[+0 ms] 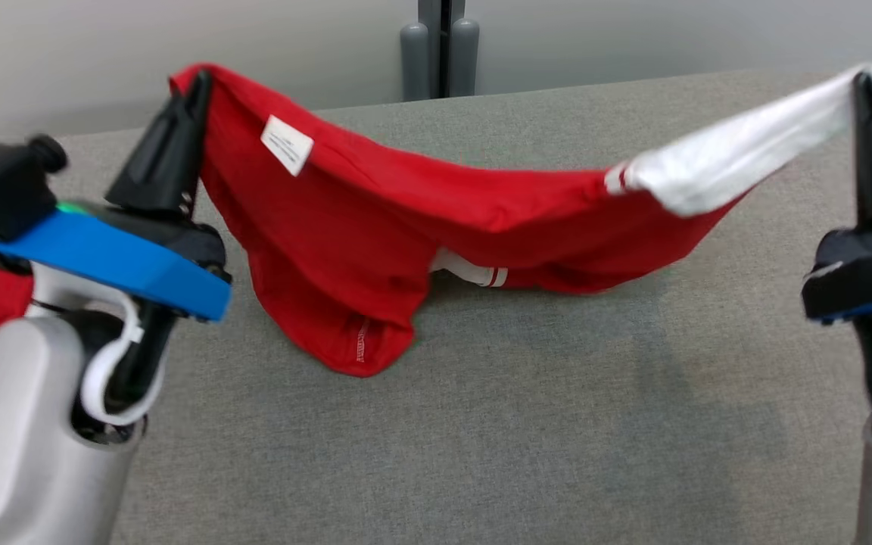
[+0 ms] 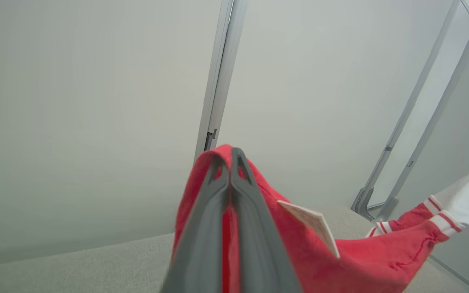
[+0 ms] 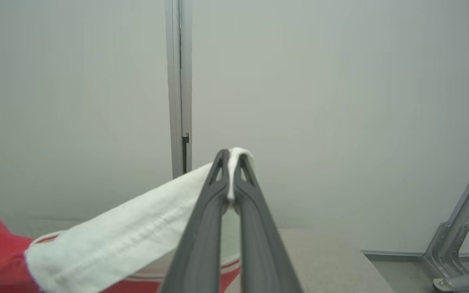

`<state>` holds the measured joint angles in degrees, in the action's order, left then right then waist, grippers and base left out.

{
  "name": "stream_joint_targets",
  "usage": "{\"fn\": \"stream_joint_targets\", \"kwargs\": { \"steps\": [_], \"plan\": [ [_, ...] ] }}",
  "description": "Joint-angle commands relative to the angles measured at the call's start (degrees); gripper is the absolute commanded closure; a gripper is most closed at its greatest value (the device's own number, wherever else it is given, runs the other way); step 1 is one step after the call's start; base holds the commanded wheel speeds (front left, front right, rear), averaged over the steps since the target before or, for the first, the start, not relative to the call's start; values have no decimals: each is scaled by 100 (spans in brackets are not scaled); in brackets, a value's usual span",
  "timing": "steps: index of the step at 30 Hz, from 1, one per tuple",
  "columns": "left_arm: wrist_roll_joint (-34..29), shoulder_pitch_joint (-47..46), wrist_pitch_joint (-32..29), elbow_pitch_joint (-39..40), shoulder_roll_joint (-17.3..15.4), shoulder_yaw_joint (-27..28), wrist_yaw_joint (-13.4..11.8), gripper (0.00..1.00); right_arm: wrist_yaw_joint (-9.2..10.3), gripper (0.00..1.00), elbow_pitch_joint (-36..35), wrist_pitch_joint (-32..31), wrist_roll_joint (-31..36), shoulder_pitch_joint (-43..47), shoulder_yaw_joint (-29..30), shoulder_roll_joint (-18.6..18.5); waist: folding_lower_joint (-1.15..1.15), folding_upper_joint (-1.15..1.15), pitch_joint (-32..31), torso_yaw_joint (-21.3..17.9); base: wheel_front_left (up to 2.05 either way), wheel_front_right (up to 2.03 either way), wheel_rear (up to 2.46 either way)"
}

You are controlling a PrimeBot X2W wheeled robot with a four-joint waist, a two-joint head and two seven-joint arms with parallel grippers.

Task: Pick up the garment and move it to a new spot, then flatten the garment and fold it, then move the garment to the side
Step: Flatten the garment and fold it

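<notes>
Above the table (image 1: 481,424), left end effector (image 1: 198,82) and right end effector (image 1: 865,85) each pinch the garment (image 1: 375,219) tight.

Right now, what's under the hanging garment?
Grey table, where the lowest red fold of the garment seems to rest. A white striped cuff peeks out beneath the sag; the table behind it is bare.

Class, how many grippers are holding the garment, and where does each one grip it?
2. The left gripper pinches the red edge of the garment at the head view's upper left. The right gripper pinches its white end at the upper right.
</notes>
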<state>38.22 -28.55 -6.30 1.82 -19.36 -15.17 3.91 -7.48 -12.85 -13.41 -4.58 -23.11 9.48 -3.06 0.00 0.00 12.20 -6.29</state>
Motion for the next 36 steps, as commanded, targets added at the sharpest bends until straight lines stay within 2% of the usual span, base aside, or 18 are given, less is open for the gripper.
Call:
{"fn": "stream_joint_targets", "kwargs": {
  "steps": [1, 4, 9, 14, 15, 16, 17, 19, 21, 23, 26, 29, 32, 36],
  "plan": [
    [147, -137, -203, 198, -79, 62, 25, 100, -3, 100, -164, -61, 69, -206, 47, -62, 0, 0, -5, 2, 0, 0, 0],
    [298, -405, -665, 641, -356, 182, -7, 100, -3, 100, -383, -273, 12, -601, 60, -224, 0, 0, 8, 20, 0, 0, 0],
    [530, -921, -1134, 1071, -570, 380, -65, 100, -3, 100, -429, -458, -323, -1398, 85, -616, 0, 0, 194, 62, 0, 0, 0],
    [832, -1568, -1449, 925, -706, 495, 27, 100, -3, 100, 227, -498, -922, -2394, -118, -919, 0, 0, 696, 55, 0, 0, 0],
    [806, -1729, -1464, 829, -734, 499, 59, 100, -3, 100, 418, -448, -1181, -2625, -185, -884, 0, 0, 847, 54, 0, 0, 0],
    [727, -1944, -1454, 778, -802, 501, 86, 100, -5, 100, 559, -393, -1175, -2883, -352, -1099, 0, 0, 1057, 51, 0, 0, 0],
    [628, -2157, -1390, 652, -853, 511, 109, 100, -2, 100, 767, -296, -1154, -3111, -492, -1288, 0, 0, 1259, 46, 0, 0, 0],
    [452, -2536, -1277, 325, -919, 461, 170, 100, -2, 100, 1300, -42, -1451, -3602, -700, -1215, 0, 0, 1612, 14, 0, 0, 0],
    [290, -2973, -1081, -120, -938, 456, 202, 100, -9, 100, 1812, 341, -1291, -4183, -994, -1426, 0, 0, 1910, -36, 0, 0, 0],
    [47, -3419, -808, -529, -992, 465, 226, 100, -2, 100, 2339, 796, -1169, -4724, -1164, -1441, 0, 0, 2153, -104, 0, 0, 0],
    [-384, -4014, -316, -1071, -1093, 462, 228, 100, -2, 100, 2984, 1562, -914, -5524, -1149, -1257, 0, 0, 2352, -227, 0, 0, 0],
    [-716, -4647, 267, -1344, -1105, 485, 240, 100, -2, 100, 3368, 2336, -608, -6255, -884, -1171, 0, 0, 2457, -293, 0, 0, 0],
    [-865, -5049, 824, -1536, -1000, 484, 260, 100, -2, 100, 3591, 2686, -384, -6701, -695, -1130, 0, 0, 2486, -279, 0, 0, 0],
    [-918, -5204, 1231, -1726, -977, 260, 311, 100, -2, 100, 3711, 2815, -345, -6825, -618, -1230, 0, 0, 2507, -229, 0, 0, 0]
  ]
}}
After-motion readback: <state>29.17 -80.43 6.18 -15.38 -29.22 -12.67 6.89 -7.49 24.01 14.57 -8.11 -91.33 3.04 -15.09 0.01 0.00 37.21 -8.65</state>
